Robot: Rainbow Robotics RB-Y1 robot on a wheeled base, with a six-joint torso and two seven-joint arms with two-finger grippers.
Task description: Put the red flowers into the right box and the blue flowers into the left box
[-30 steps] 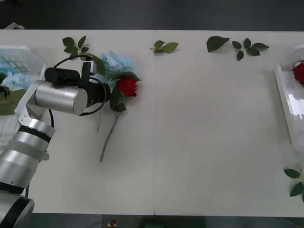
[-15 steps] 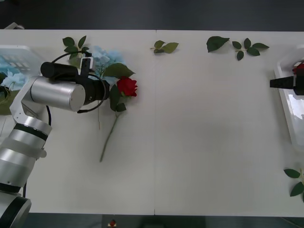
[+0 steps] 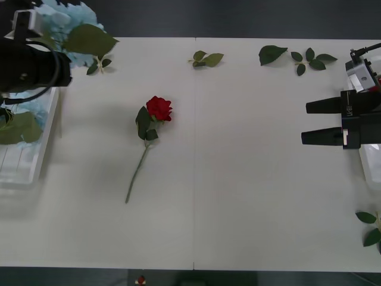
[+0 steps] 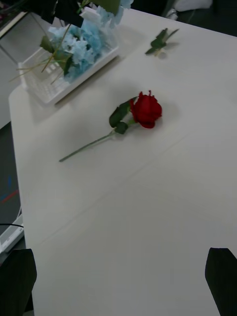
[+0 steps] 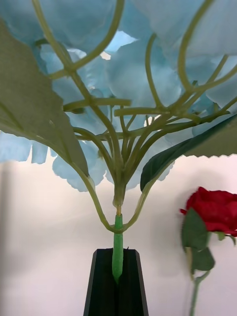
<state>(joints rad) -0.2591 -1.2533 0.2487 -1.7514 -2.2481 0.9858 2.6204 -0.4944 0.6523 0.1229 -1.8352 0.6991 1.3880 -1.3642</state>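
Note:
My left gripper [image 5: 117, 284] is shut on the green stem of a blue flower [image 5: 148, 69]. In the front view the left arm [image 3: 30, 65] holds that flower [image 3: 65, 21] raised at the far left, above the left box [image 3: 24, 170]. More blue flowers [image 3: 30, 110] lie in that box [image 4: 47, 89]. One red flower [image 3: 159, 108] lies on the table left of centre, its stem pointing toward the near edge [image 4: 146, 109]. At the right side my right gripper [image 3: 305, 122] hovers open, in front of the right box [image 3: 372, 173], well apart from the rose.
Loose green leaf sprigs lie along the far edge [image 3: 205, 58], [image 3: 272, 53], [image 3: 311, 59], beside the held flower [image 3: 95, 64], and at the near right [image 3: 370, 227]. A seam [image 3: 194, 149] runs down the middle of the white table.
The left arm lifted the blue flower from beside the rose and carried it up and left over the left box. The right gripper came in from the right edge, open.

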